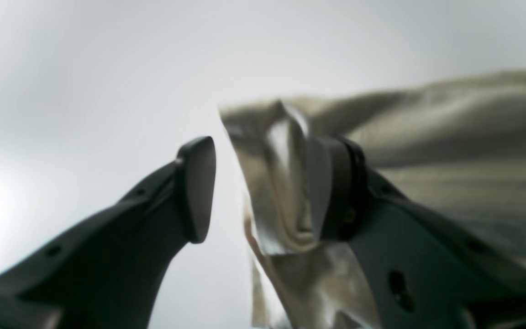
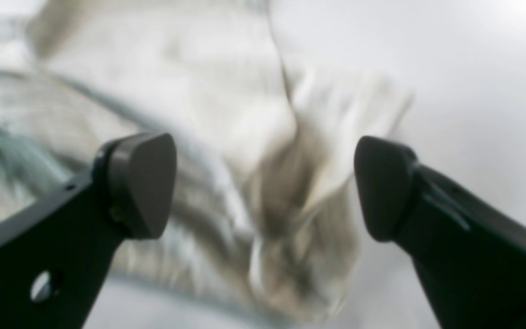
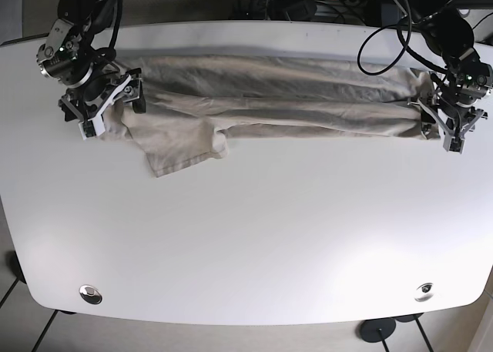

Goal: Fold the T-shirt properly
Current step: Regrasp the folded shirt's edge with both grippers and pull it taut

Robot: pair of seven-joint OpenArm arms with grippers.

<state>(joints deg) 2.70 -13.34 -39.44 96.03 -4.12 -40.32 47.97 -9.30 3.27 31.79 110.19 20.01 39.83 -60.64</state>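
A beige T-shirt (image 3: 269, 98) lies stretched in a long band across the far half of the white table (image 3: 246, 236), with one sleeve (image 3: 181, 148) sticking out toward the front at the left. My left gripper (image 3: 443, 129) sits at the band's right end. In the left wrist view it (image 1: 265, 141) is open, and a fold of the shirt (image 1: 450, 137) rests against one finger (image 1: 331, 187). My right gripper (image 3: 114, 115) is at the band's left end. It (image 2: 263, 141) stands wide open over the blurred shirt (image 2: 176, 68).
Black cables and gear (image 3: 323, 1) crowd the table's far edge. Two round metal fittings (image 3: 91, 293) (image 3: 423, 290) sit near the front corners. A dark stand base (image 3: 377, 330) shows on the floor below the front edge.
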